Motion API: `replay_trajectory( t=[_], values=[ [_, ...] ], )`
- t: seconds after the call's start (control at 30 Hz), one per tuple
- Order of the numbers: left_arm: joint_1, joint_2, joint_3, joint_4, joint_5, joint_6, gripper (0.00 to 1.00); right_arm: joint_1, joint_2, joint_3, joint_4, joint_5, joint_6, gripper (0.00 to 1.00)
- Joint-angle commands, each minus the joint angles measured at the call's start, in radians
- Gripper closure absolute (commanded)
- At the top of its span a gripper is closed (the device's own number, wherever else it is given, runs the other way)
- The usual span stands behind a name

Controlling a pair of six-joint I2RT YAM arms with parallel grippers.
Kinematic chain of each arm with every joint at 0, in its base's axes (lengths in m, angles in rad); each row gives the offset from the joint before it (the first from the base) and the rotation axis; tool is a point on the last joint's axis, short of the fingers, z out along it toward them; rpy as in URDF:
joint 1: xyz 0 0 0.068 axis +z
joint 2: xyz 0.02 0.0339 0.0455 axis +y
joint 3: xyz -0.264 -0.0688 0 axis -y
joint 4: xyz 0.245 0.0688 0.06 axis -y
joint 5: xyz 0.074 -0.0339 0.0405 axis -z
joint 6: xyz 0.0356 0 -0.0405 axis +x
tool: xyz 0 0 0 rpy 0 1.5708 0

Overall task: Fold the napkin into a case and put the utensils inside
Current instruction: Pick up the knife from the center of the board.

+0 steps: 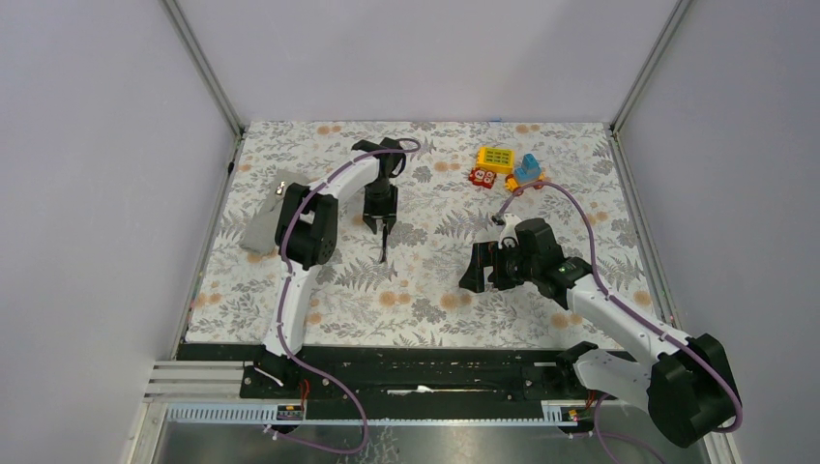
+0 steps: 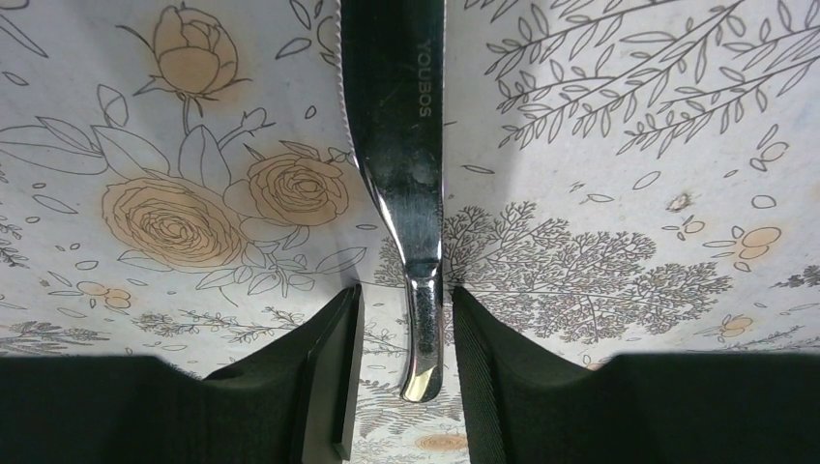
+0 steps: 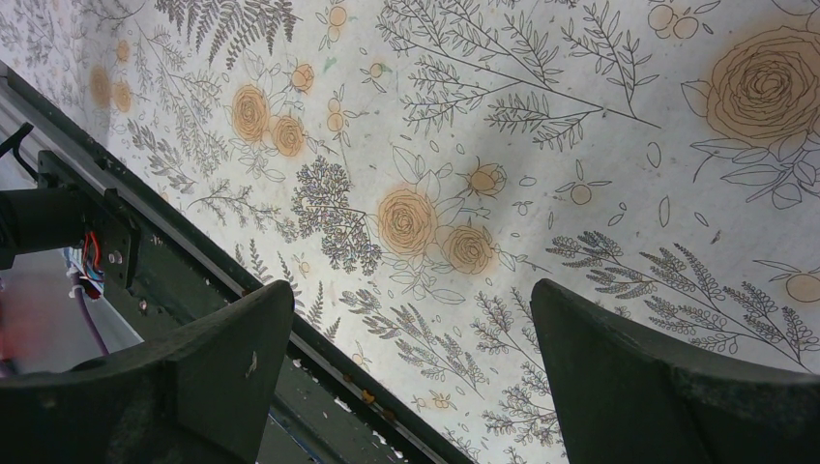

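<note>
Left wrist view, asked by first observer: what is recorded here that the overhead misses?

Second observer: Nearest, the two black fingers of the left gripper are seen parted, one on each side of the knife handle. Floral tablecloth shows in a narrow gap on either side, so no clamp on the metal is seen. Farther out the blade lies flat to the lens, serrated on its left edge. "YOUBOS" is read along the blade. From overhead only a thin dark sliver is made out below that gripper.

First observer: Right wrist view?

Second observer: The right gripper is seen spread wide, with nothing between its fingers. A dark rail along the table edge is caught at lower left, with printed cloth beyond.

First observer: Overhead, what is added?

Second observer: The napkin is logged only there. It is grey, at the table's left edge, partly hidden behind the left arm and well apart from the knife. At the far side toy blocks are noted. Print on the yellow block is too small to read.
</note>
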Motion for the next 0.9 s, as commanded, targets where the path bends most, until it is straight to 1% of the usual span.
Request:
replay_trajectory(
  t=[0.0, 0.17, 0.2, 0.3, 0.4, 0.43, 0.6, 0.7, 0.87],
  values=[
    [-0.011, 0.097, -0.017, 0.286, -0.016, -0.045, 0.6, 0.005, 0.006, 0.003, 0.033, 0.009, 0.001, 0.0],
    [-0.012, 0.101, -0.032, 0.304, -0.07, -0.042, 0.68, 0.005, 0.002, 0.001, 0.032, 0.008, 0.003, 0.0],
    [-0.012, 0.1, -0.035, 0.312, -0.073, -0.039, 0.71, 0.005, 0.002, 0.002, 0.032, 0.008, 0.003, 0.0],
    [-0.012, 0.087, -0.049, 0.313, -0.066, -0.013, 0.86, 0.004, 0.0, 0.0, 0.033, 0.008, 0.005, 0.0],
    [-0.01, 0.037, -0.102, 0.314, -0.072, 0.024, 0.98, 0.005, -0.003, 0.002, 0.03, 0.007, 0.006, 0.0],
    [-0.01, 0.014, -0.124, 0.314, -0.074, 0.039, 1.0, 0.005, -0.003, 0.002, 0.029, 0.008, 0.003, 0.0],
    [-0.001, -0.134, -0.237, 0.336, -0.074, 0.131, 1.0, 0.004, -0.005, 0.001, 0.029, 0.007, 0.004, 0.0],
    [0.002, -0.189, -0.255, 0.316, -0.08, 0.169, 1.0, 0.004, -0.004, 0.001, 0.029, 0.005, 0.004, 0.0],
    [0.012, -0.236, -0.279, 0.307, -0.081, 0.198, 1.0, 0.005, -0.001, 0.003, 0.029, 0.005, 0.003, 0.0]
  ],
)
